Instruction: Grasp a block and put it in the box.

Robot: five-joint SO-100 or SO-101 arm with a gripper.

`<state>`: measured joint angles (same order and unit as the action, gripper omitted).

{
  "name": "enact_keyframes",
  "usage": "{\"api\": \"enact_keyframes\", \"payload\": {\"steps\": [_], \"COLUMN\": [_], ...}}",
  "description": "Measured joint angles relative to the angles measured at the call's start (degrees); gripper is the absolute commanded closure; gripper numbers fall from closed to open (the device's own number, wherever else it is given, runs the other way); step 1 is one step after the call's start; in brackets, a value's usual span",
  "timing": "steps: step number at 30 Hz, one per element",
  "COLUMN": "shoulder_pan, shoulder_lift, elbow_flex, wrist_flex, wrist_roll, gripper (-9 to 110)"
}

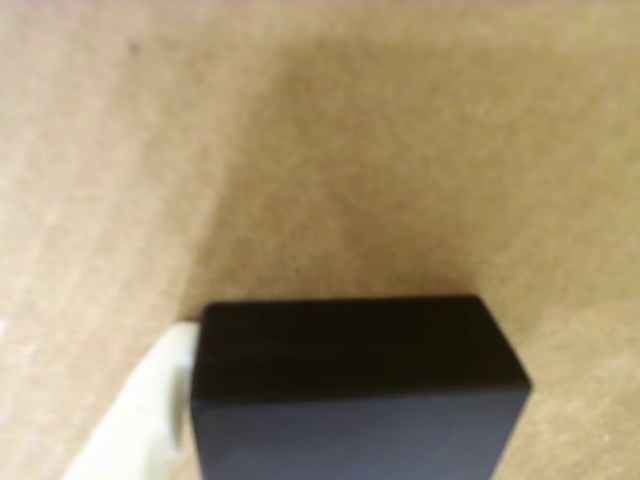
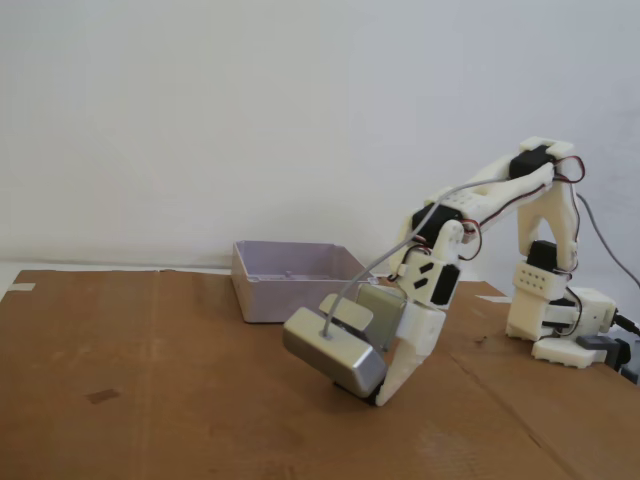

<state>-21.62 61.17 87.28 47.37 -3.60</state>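
While the arm (image 2: 480,215) leans low over the cardboard (image 2: 150,380), I read this as the grasp step, not the carry. In the wrist view, going from the left, one pale finger (image 1: 150,405) presses up against the left end of the block (image 1: 350,385); the block fills the bottom of that view, dark and matte, sitting on the brown sheet. I can't see a second finger on its right end, so I can't tell whether the jaws have truly clamped it or are only touching on one side.

Over in the fixed view, the box (image 2: 290,280) sits left of the arm, near the back of the sheet, well apart from the spot where the gripper (image 2: 385,385) meets the surface. A grey metal housing (image 2: 335,350) hangs beside the white finger and hides most of the block, apart from a sliver of dark at the tip.

My call: nothing is lifted yet. Next I need a firm squeeze confirmed, then a straight lift clear of the cardboard, then a swing left and back, high enough to clear the box's near wall before letting go.
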Motion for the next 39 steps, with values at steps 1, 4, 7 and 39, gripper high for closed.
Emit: {"api": "enact_keyframes", "payload": {"steps": [1,4,7,39], "shoulder_pan": [0.0,0.0,0.0,-0.18], "shoulder_lift": [0.09,0.09,0.09,0.18], "elbow_flex": [0.09,0.09,0.09,0.09], "wrist_flex": [-0.09,-0.09,-0.09,-0.09], "wrist_roll": [0.09,0.09,0.09,-0.53], "gripper": [50,50,51,81]}}
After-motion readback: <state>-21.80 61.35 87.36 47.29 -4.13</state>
